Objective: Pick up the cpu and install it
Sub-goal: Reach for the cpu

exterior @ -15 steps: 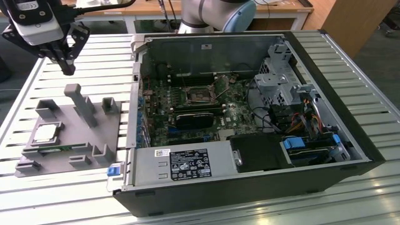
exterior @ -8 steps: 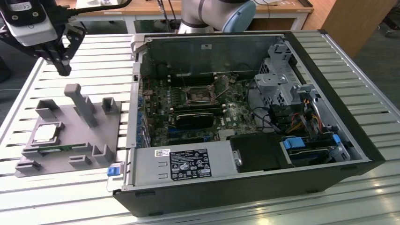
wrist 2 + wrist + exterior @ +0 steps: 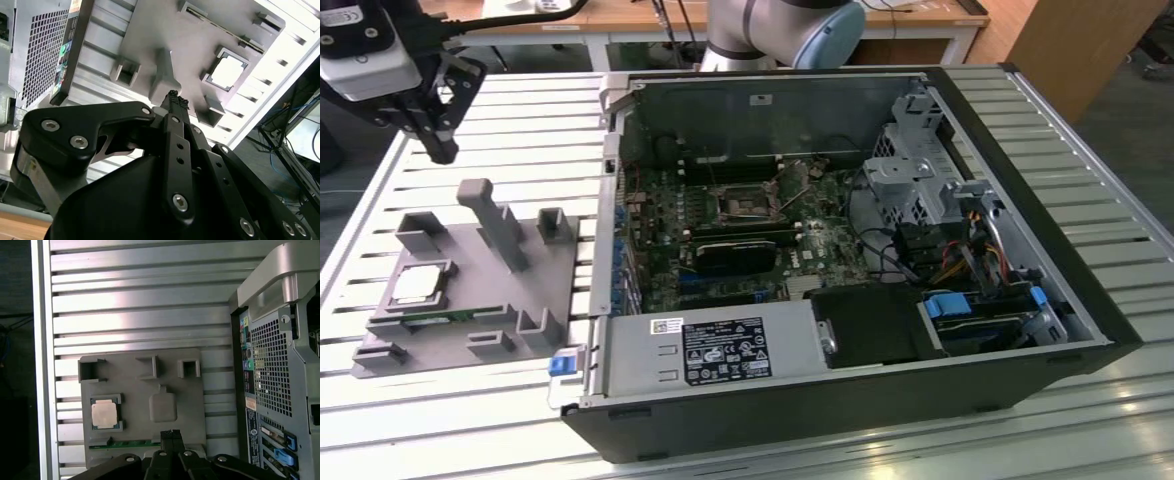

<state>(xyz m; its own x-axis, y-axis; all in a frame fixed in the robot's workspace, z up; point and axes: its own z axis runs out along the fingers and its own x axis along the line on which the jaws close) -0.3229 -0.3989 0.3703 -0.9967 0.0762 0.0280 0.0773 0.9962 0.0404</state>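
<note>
Right, from my station I see the gripper (image 3: 438, 148) hanging in the air toward the exterior view's left, above the slatted aluminium table (image 3: 1067, 210) and well clear of everything on it. Its black fingers (image 3: 176, 102) are pressed together at the tips with nothing between them, so I read it as clenched and empty. The cpu (image 3: 420, 285) lies flat in its square pocket on the grey fixture plate (image 3: 467, 295), silver top up. It is untouched and apart from the fingertips, as both wrist views also show. A tall grey post (image 3: 494, 225) stands on the same plate, and in the first wrist view the fingertips line up nearer to that post than to the chip. A thin green memory stick (image 3: 125, 444) sits in a slot along one edge of the plate, just beside the cpu pocket. To the exterior view's right of the plate lies the open computer case (image 3: 854, 410) on its side, touching the table, with the motherboard (image 3: 707, 235) exposed. The black socket (image 3: 750, 205) with its metal frame sits in the board's upper middle. A silver power supply (image 3: 707, 350) fills the near end of the case. The table's ribs catch bright glare from overhead light. Behind it I see the arm's base (image 3: 774, 30), a wooden desk (image 3: 654, 15) and a wooden panel (image 3: 1081, 50), with dark floor beyond the table's edges.
</note>
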